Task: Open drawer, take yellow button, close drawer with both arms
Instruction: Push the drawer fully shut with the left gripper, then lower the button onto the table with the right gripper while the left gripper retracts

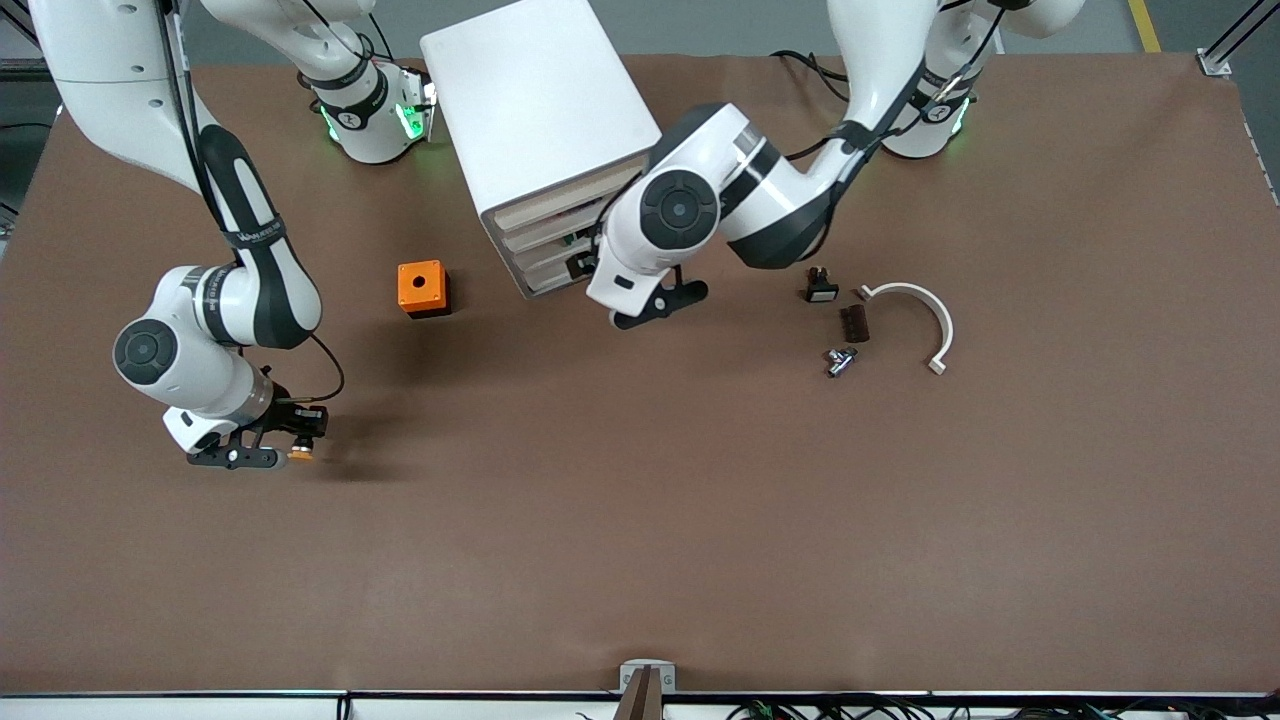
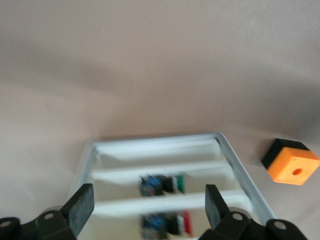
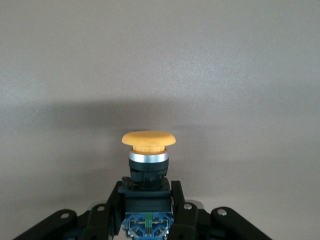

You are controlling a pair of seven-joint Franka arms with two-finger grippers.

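Observation:
My right gripper (image 1: 285, 448) hangs low over the table near the right arm's end, shut on the button (image 1: 300, 455). In the right wrist view the button (image 3: 148, 150) shows an orange-yellow cap, a black body and a blue rear block, clamped between the fingers (image 3: 180, 205). The white cabinet (image 1: 540, 120) stands between the arm bases. My left gripper (image 1: 585, 262) is at its drawer fronts, mostly hidden under its own wrist. In the left wrist view this gripper (image 2: 146, 206) is open, with a drawer (image 2: 160, 205) and small parts between its fingertips. A drawer stands out.
An orange cube with a hole (image 1: 422, 288) sits beside the cabinet toward the right arm's end. Toward the left arm's end lie a small black part with a white face (image 1: 821, 288), a brown piece (image 1: 855, 322), a metal fitting (image 1: 840, 360) and a white curved piece (image 1: 941, 311).

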